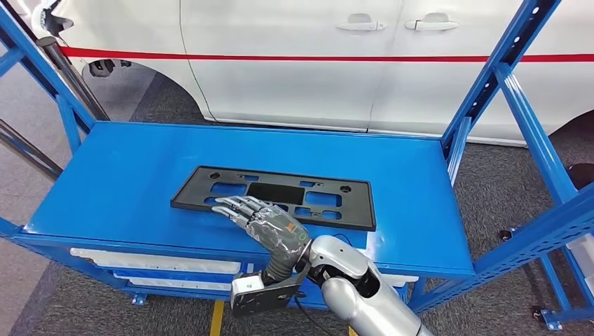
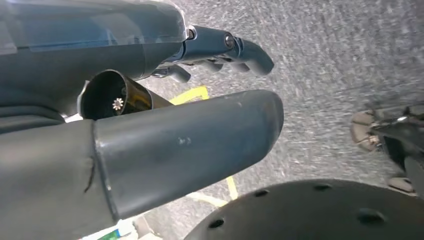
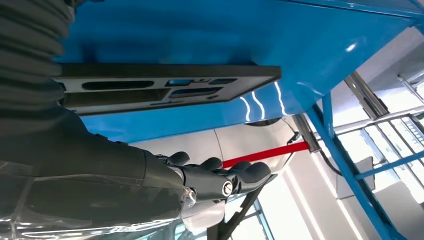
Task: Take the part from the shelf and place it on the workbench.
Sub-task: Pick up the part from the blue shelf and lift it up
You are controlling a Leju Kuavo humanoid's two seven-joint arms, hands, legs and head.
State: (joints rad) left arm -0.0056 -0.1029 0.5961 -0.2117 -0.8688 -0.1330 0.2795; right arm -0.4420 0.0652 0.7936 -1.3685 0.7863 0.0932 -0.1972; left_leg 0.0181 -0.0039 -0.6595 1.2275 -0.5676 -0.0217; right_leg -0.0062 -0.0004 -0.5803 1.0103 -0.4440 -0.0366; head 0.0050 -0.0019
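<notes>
The part (image 1: 277, 196) is a flat black rectangular frame with cut-outs, lying on the blue shelf (image 1: 119, 182) near its front middle. My right hand (image 1: 270, 225) reaches in over the shelf's front edge, with its fingers stretched out flat over the near long side of the part. In the right wrist view a gap separates the part (image 3: 165, 90) from the dark fingers (image 3: 240, 175), and the right hand (image 3: 150, 185) holds nothing. My left hand (image 2: 150, 125) hangs over the grey floor and also holds nothing. Its fingers (image 2: 225, 47) are slightly curled.
A white car with a red stripe (image 1: 315, 63) stands close behind the shelf. Slanted blue uprights (image 1: 504, 77) frame the shelf on the right, and another blue post (image 1: 42, 77) stands on the left. White bins sit under the shelf top.
</notes>
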